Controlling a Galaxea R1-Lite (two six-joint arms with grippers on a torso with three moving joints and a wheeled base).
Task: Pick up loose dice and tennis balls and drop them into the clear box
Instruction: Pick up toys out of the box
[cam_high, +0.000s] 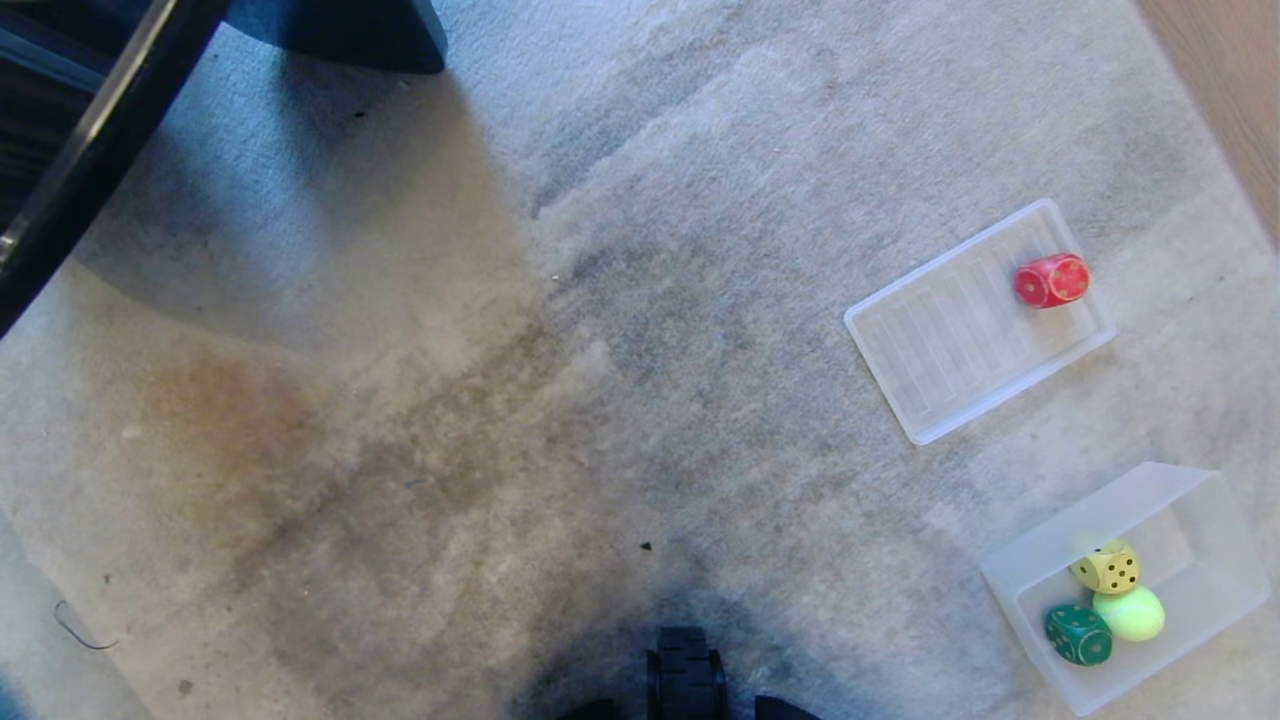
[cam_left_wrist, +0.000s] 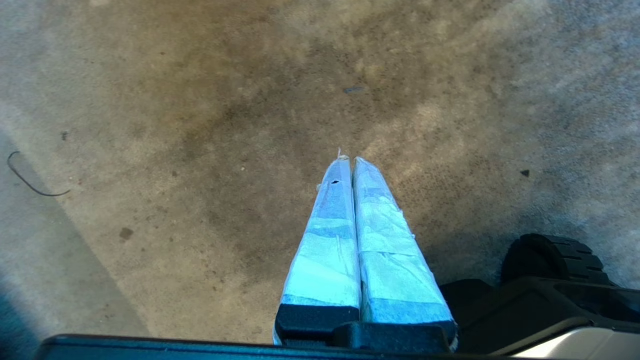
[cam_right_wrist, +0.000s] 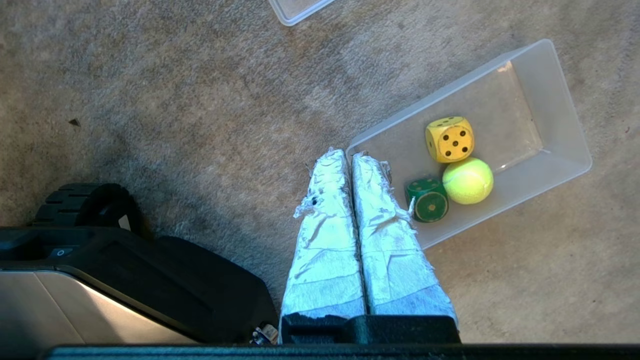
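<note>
Right wrist view: right hand (cam_right_wrist: 350, 154) closed, empty, above carpet (cam_right_wrist: 175, 100).

Place: indoor room, home-like, as far as I can see.
Floor: my base stands on worn, stained grey carpet (cam_high: 520, 330).
Edge: wood flooring strip (cam_high: 1225, 80).

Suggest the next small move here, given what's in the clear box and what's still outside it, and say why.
Probably drive toward the shallow tray so the right tool, shut and empty, can reach the red die in it. The clear box already holds the yellow die, green die and a tennis ball.
</note>
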